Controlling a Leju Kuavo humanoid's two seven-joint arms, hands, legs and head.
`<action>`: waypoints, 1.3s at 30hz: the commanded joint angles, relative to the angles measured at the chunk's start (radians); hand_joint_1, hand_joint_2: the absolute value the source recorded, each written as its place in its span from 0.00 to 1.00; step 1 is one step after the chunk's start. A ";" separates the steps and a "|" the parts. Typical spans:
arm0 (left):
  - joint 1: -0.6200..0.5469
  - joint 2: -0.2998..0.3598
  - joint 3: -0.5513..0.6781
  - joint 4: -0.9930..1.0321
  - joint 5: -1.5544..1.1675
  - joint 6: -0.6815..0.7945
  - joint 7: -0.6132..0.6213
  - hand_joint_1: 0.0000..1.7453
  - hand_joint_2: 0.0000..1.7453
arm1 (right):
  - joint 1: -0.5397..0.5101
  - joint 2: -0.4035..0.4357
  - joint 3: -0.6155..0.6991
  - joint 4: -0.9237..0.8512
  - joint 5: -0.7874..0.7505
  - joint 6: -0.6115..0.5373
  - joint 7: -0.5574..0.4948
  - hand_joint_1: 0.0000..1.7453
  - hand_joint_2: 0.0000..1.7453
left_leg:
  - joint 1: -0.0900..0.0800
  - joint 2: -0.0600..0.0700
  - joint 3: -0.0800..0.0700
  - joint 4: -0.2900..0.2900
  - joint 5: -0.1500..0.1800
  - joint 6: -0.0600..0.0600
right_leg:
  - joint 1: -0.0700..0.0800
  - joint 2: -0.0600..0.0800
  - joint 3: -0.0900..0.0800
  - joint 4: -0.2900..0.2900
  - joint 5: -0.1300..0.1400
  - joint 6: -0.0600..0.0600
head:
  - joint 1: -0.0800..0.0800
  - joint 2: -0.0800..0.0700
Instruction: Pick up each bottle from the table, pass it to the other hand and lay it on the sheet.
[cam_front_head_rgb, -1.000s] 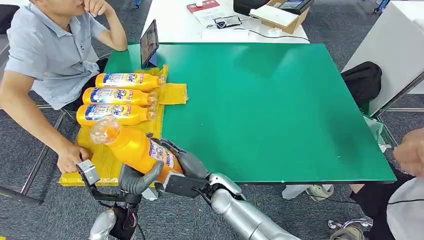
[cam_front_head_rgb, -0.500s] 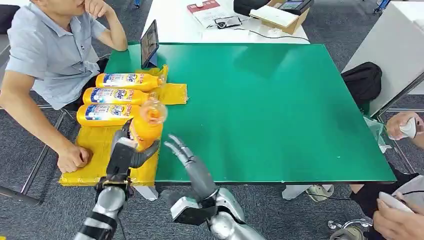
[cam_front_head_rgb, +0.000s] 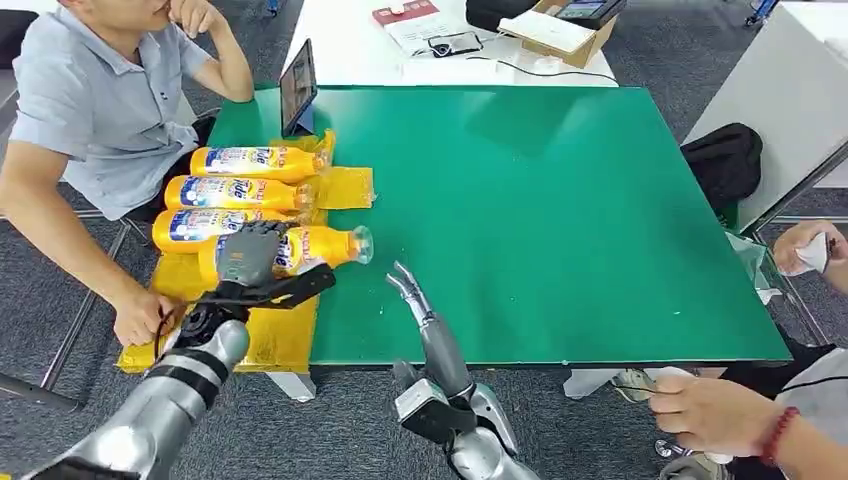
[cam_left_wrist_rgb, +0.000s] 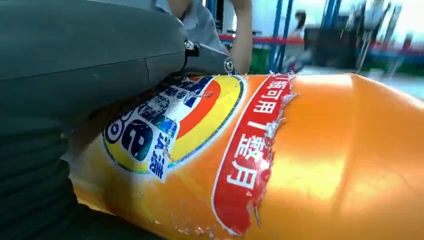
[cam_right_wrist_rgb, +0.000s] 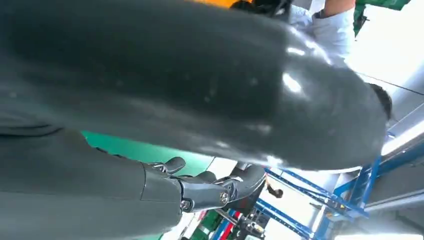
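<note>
Head view: left hand fingers clamped on bottle at sheet edge, right hand fingers apart over bare green table.

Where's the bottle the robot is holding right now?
In the head view, the held bottle lies on its side in the left hand, over the yellow sheet at the table's left, just below three laid bottles.

1. An orange detergent bottle with a blue, yellow and red label is seen.
2. A yellow sheet is laid on the green table.
3. A grey left hand is shown.
</note>
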 joint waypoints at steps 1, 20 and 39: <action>-0.177 0.002 -0.130 0.335 -0.080 -0.101 0.072 1.00 1.00 | -0.018 -0.010 -0.035 0.027 0.004 0.022 0.000 0.00 0.00 | 0.001 -0.001 0.003 0.000 -0.001 -0.001 | 0.001 -0.001 0.004 0.000 -0.002 -0.001 | 0.000 0.000; -0.096 -0.088 0.233 0.168 0.548 -0.546 -0.294 0.00 0.00 | -0.042 -0.040 -0.013 0.065 -0.058 0.010 0.000 0.00 0.00 | 0.001 0.000 0.006 0.000 -0.001 -0.001 | 0.001 0.000 0.007 -0.001 -0.001 -0.002 | 0.000 0.000; 0.378 -0.194 0.167 -0.850 1.461 -0.163 -0.348 0.00 1.00 | -0.023 -0.021 -0.036 0.071 -0.066 -0.126 0.000 0.00 0.00 | 0.000 0.002 0.005 -0.001 -0.003 -0.001 | 0.000 0.002 0.006 -0.001 -0.002 -0.002 | 0.000 0.000</action>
